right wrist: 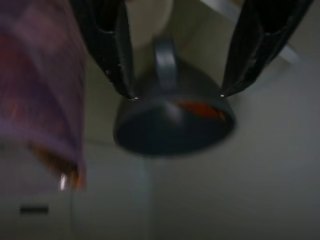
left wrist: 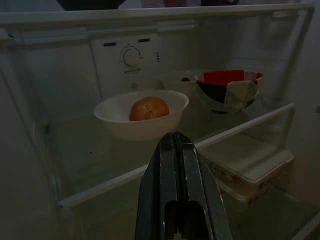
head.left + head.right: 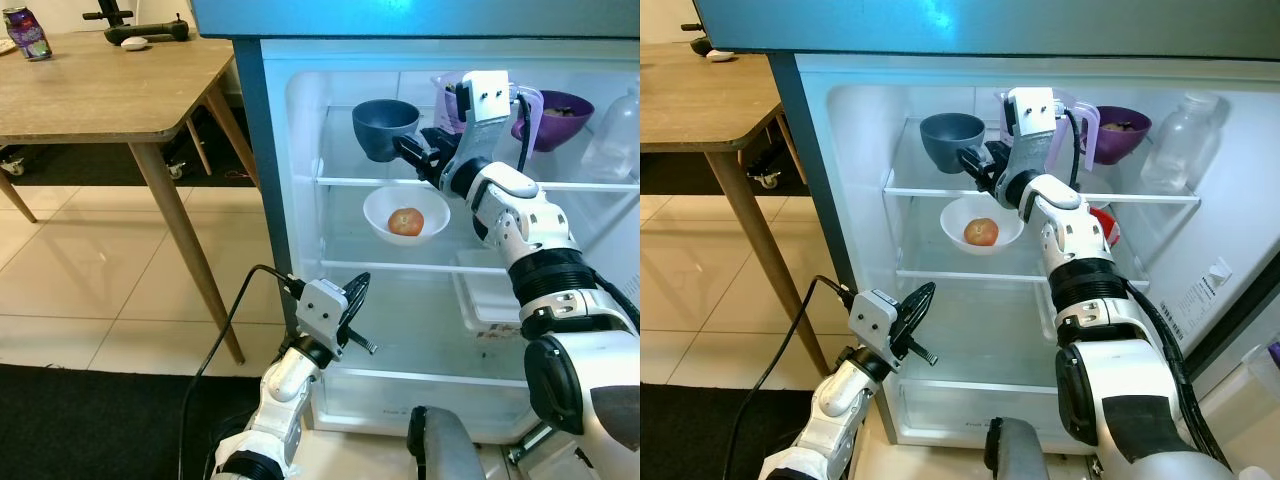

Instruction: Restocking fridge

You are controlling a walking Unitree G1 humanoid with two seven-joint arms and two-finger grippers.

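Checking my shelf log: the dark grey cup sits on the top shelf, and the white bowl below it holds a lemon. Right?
Not quite. The dark grey cup is on the top shelf, but the white bowl below holds a tomato, reddish-orange, as the left wrist view shows.

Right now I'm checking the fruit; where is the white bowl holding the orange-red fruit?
The white bowl sits on the fridge's middle glass shelf, below the dark grey cup, left of the red-rimmed bowl.

Upper centre of the frame: a dark slate-grey cup beside a translucent lilac plastic jug and a deep purple bowl. Mid-frame, a plain white bowl holds an orange-red round fruit. A red-lined, black-and-white patterned bowl sits right. Upper left, a light brown wooden table.
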